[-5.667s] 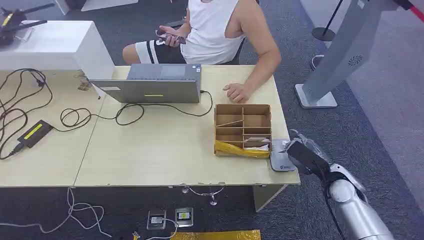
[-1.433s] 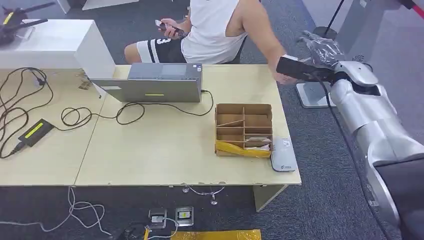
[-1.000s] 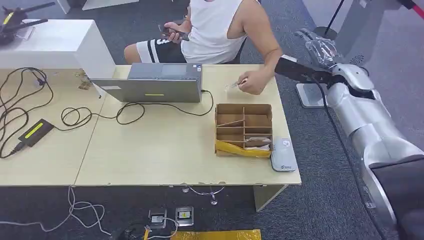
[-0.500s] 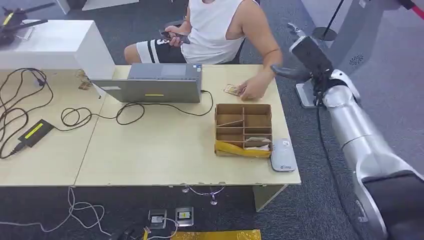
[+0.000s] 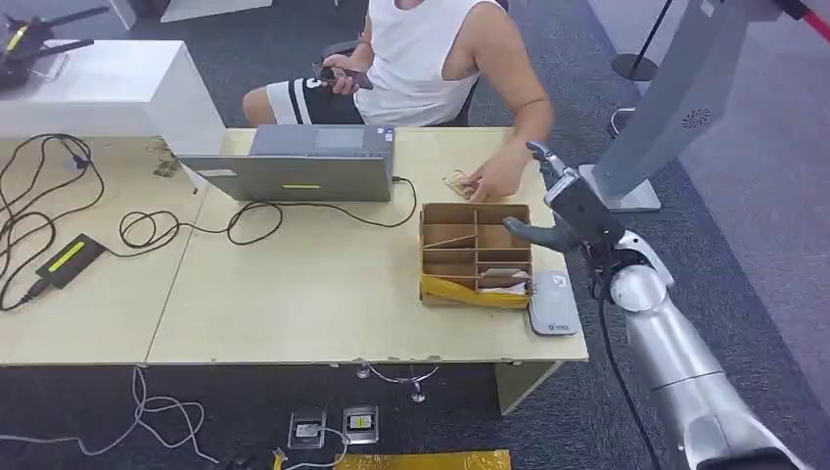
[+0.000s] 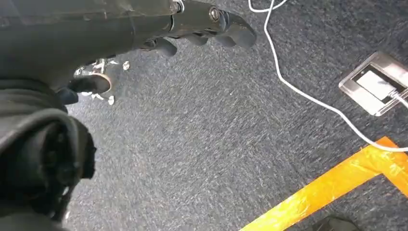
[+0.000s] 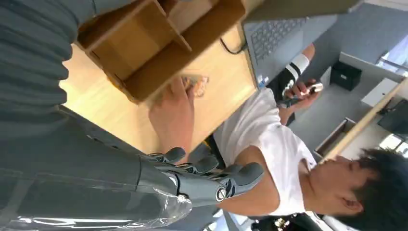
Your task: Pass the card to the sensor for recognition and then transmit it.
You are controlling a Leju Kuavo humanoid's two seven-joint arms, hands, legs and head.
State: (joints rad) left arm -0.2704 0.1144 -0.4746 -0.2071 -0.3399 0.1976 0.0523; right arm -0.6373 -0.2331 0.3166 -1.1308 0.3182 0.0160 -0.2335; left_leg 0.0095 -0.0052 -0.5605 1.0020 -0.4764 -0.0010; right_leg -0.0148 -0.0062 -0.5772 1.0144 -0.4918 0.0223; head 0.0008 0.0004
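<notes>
The card (image 5: 455, 180) lies on the tabletop under the seated person's hand (image 5: 486, 182), just beyond the far edge of the divided cardboard box (image 5: 477, 253), so the handover part looks finished. Your right hand (image 5: 566, 208) hangs over the table's right edge with nothing in it, fingers loosely spread (the right wrist view shows them extended and bare). For the next card, bring it down toward the box's near compartments, where more cards (image 5: 504, 278) sit, steering wide of the person's forearm and the grey sensor pad (image 5: 553, 304) just beside the box. Your left hand (image 6: 202, 24) hangs over the carpet, fingers extended, holding nothing.
</notes>
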